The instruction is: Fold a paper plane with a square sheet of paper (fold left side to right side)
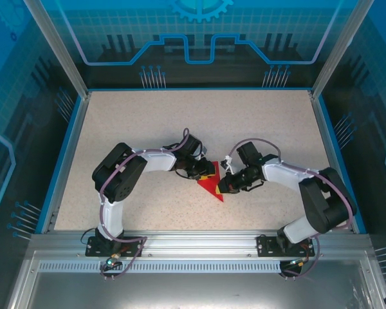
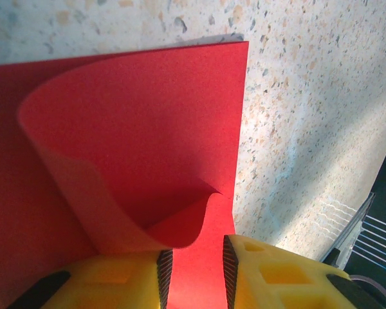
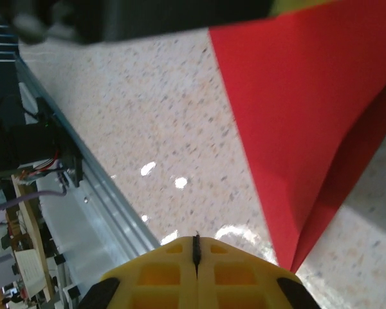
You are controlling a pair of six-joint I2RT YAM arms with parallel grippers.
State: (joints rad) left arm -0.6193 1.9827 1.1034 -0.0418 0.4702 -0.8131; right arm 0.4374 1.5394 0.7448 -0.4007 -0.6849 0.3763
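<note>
Bases of both arms sit bolted to the metal rail [image 1: 199, 239] at the near edge. From there each arm bends at the elbow and reaches inward, so the two wrists meet low over the middle of the speckled surface [image 1: 148, 122]. From above, the left pincer [image 1: 203, 171] and the right pincer [image 1: 226, 184] cover much of the square sheet of paper [image 1: 213, 188]; what shows of it between them is a red triangle pointing toward the rail. At the left wrist the yellow fingers [image 2: 244, 257] stand narrowly apart with flat red paper in the gap. One side of the sheet curls up and over in a loose roll against the left-hand finger. Whether that finger pins the curl I cannot tell, and the sheet is cut off at the left and bottom edges of that view. At the right wrist the yellow fingers [image 3: 174, 254] are pressed together with nothing between them, just beside a pointed corner of the sheet. A dark blur [image 3: 148, 16] across the top of that view is too soft to identify.
</note>
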